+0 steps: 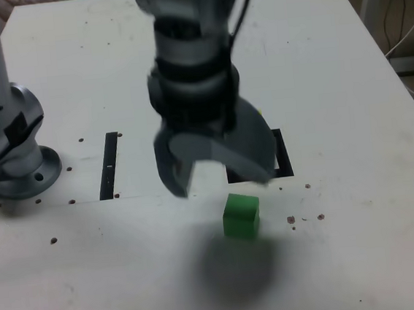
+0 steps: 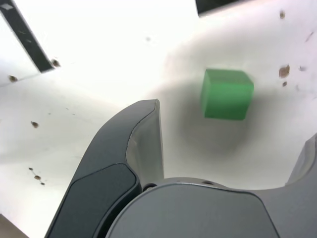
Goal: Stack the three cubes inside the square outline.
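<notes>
Showing smooth, matt faces on the green cube [image 1: 241, 216], at 5 o'clock in the exterior view. Presenting smooth, matt, plastic-looking grey shells on the gripper [image 2: 236, 119]. Displaying a glossy, metal-like finish on the arm base [image 1: 20, 176], at 9 o'clock.

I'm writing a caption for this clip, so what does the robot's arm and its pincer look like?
The arm is grey, with thick rounded segments, darker bands between some of them, and a black cable running alongside. Its pincer is smooth matte grey, with curved, tapering jaws; in the wrist view, thin dark seams outline its panels. I can't make out any lettering.
</notes>
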